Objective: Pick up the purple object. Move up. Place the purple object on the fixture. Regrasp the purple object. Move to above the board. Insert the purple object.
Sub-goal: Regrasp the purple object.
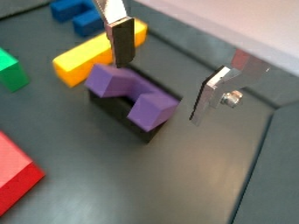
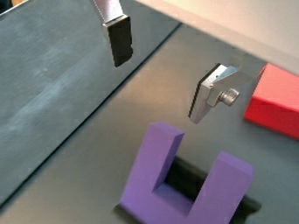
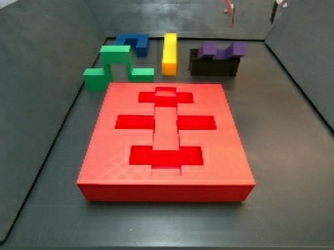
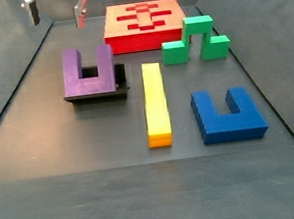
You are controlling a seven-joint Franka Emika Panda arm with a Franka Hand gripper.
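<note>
The purple object (image 1: 131, 93) sits on the fixture (image 1: 138, 120). The gripper (image 1: 170, 70) hovers above it, fingers spread apart, holding nothing.

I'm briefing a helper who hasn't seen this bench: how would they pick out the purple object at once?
Start from the big red board; beyond its far end runs a row of blocks. The purple object sits at the end of that row on the black fixture, beside the long yellow bar, with the gripper open above it. It is the only purple piece, U-shaped with two prongs; the blue U lies on the floor.
</note>
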